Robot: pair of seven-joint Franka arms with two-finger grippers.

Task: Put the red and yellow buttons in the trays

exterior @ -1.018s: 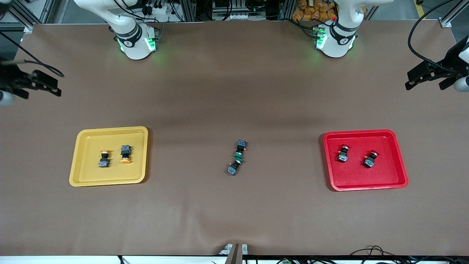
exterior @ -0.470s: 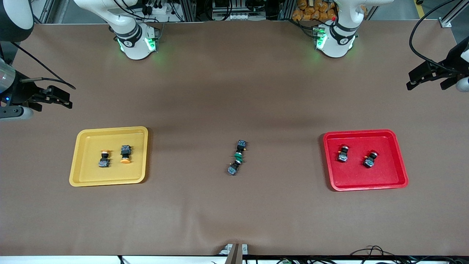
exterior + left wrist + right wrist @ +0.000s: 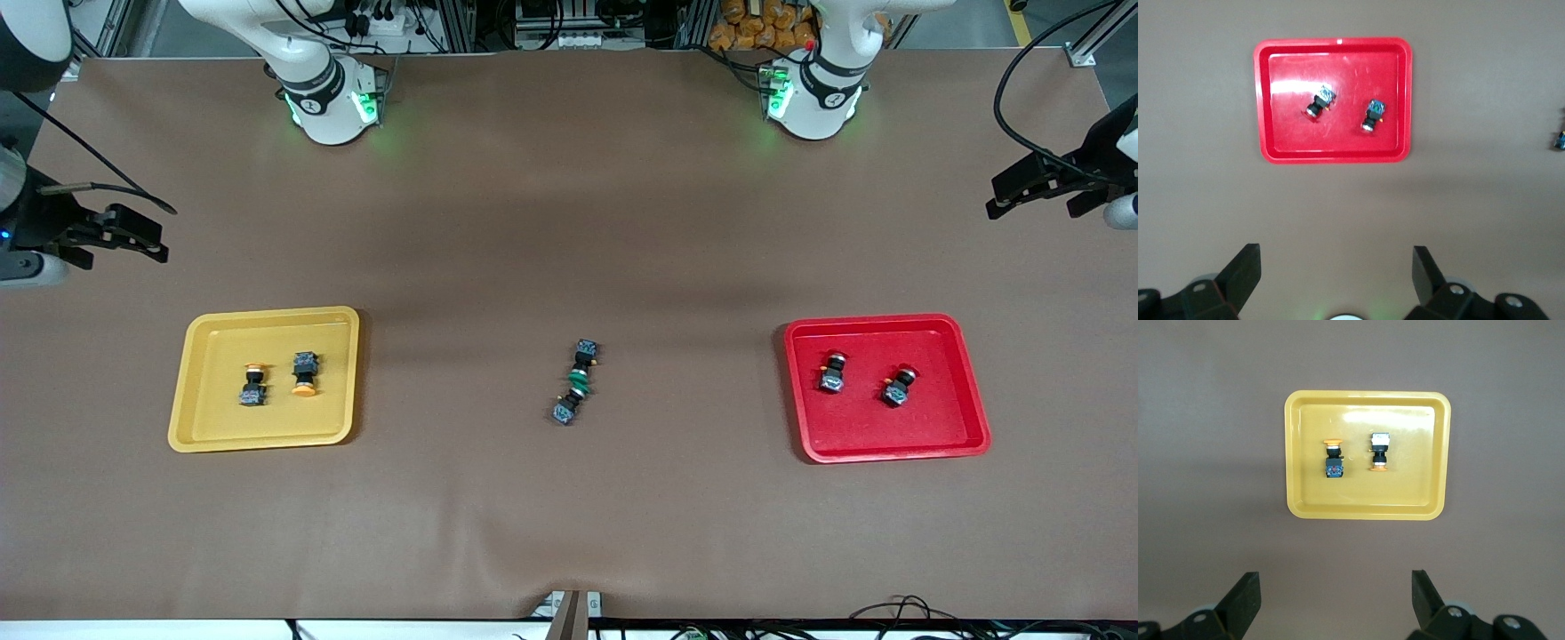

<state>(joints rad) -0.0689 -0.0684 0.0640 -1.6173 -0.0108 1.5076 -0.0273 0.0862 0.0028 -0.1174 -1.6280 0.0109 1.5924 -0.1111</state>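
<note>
The yellow tray lies toward the right arm's end of the table and holds two yellow-capped buttons. The red tray lies toward the left arm's end and holds two red-capped buttons. My right gripper is open and empty, up over bare table near the yellow tray; its buttons show in the right wrist view. My left gripper is open and empty, up over bare table near the red tray with its buttons.
Two green-capped switches lie end to end on the brown mat midway between the trays; one just shows at the edge of the left wrist view. The arm bases stand along the table's edge farthest from the front camera.
My right gripper has shifted a little inward over the table's end and come down slightly. My left gripper has barely moved. The buttons and trays have not moved.
</note>
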